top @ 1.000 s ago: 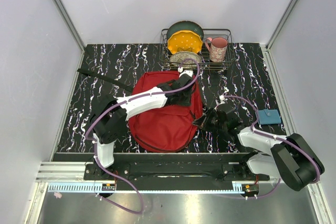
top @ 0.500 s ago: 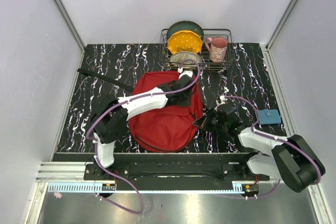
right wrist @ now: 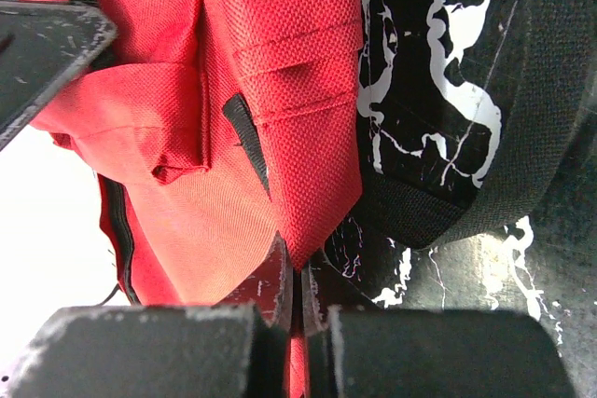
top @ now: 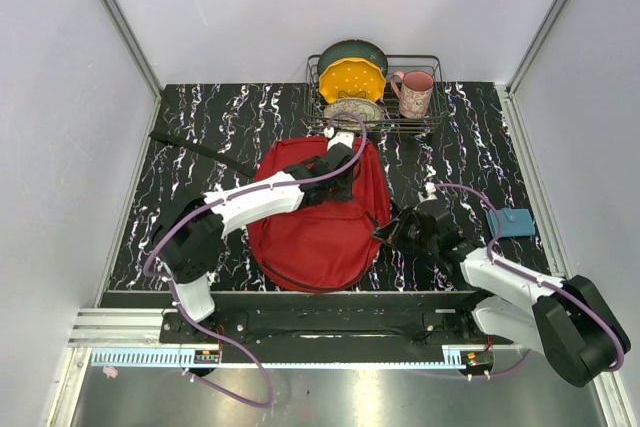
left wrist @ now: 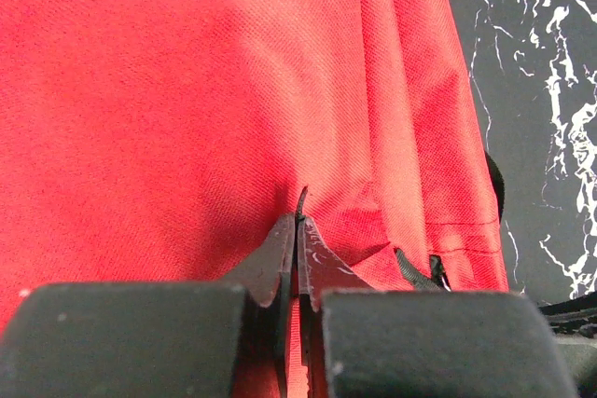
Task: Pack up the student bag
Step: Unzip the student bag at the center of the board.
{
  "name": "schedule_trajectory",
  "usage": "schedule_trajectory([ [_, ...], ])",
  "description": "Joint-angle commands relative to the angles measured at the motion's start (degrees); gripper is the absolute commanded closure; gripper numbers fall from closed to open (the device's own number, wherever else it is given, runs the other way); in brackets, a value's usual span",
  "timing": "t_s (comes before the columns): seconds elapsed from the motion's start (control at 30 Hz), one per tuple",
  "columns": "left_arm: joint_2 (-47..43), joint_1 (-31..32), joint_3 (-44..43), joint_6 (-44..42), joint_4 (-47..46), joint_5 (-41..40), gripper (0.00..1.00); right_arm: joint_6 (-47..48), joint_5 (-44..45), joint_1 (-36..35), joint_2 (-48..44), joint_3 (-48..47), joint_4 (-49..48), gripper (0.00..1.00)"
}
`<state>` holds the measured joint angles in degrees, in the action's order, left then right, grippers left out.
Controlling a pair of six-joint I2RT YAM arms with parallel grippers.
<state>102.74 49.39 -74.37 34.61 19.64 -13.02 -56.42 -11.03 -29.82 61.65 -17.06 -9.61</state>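
The student bag [top: 310,232], a large red backpack, lies flat in the middle of the black marbled table [top: 200,137]. My left gripper [top: 345,169] rests on the bag's far right part and is shut on a thin black zipper pull. My right gripper [top: 388,235] is at the bag's right edge and is shut on a fold of red fabric [right wrist: 298,165] there. A black strap [right wrist: 466,174] curves on the table beside that fold.
A wire dish rack [top: 432,127] stands at the back with a yellow plate [top: 352,79], a dark plate [top: 352,50] and a pink mug [top: 415,93]. A small blue notebook [top: 512,222] lies at the right. A black strap [top: 195,150] runs out to the back left.
The left arm has moved a little to the left, and the bag has shifted a little right. The right gripper has moved slightly, still holding the bag's right edge.
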Motion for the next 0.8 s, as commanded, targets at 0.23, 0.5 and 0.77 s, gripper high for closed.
schedule_trajectory([
  [0.23,-9.7,-2.8,8.9,-1.0,-2.3,-4.3,1.00,1.8,5.4,0.2,-3.7,0.2,6.0,0.85],
  [0.5,-11.5,-2.8,9.8,-0.8,-4.8,-1.5,1.00,-1.1,5.6,0.2,-21.9,-4.6,14.1,0.29],
  [0.77,-11.9,-2.8,9.6,-0.2,-5.0,-0.7,1.00,1.3,2.0,0.2,-9.3,-8.2,4.2,0.33],
])
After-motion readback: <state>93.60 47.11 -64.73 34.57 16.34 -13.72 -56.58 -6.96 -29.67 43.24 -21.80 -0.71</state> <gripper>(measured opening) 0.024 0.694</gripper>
